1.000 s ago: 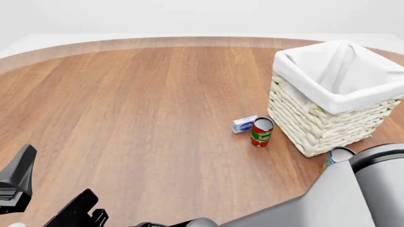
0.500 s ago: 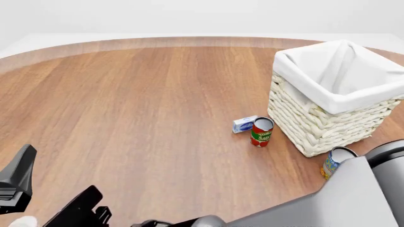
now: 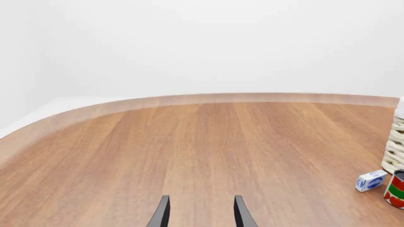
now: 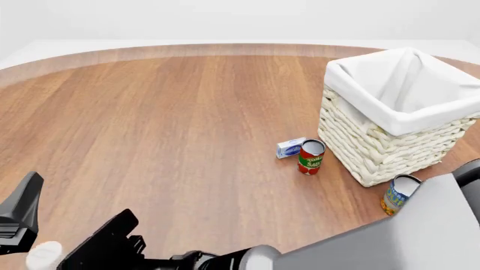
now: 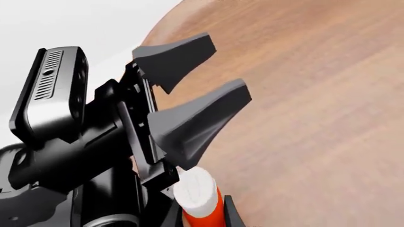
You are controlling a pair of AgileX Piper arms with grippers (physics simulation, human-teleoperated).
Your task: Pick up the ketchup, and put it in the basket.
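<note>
Ketchup: only the white cap and a strip of red body show, at the near left table edge, at the right gripper fingertips, but whether it is between them or actually clamped cannot be told. The right arm lies low across the near edge, reaching left; the left gripper hangs with fingers narrowly apart, holding nothing. Well apart at far right stands the basket, with a tomato can, small blue-white box and blue-orange can beside it.

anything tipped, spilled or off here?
Nothing spilled or damaged. Tomato sauce can and blue-and-orange can stand upright by the basket; small white box lies flat. Ketchup is at the right gripper's fingers; whether it is clamped cannot be told.
</note>
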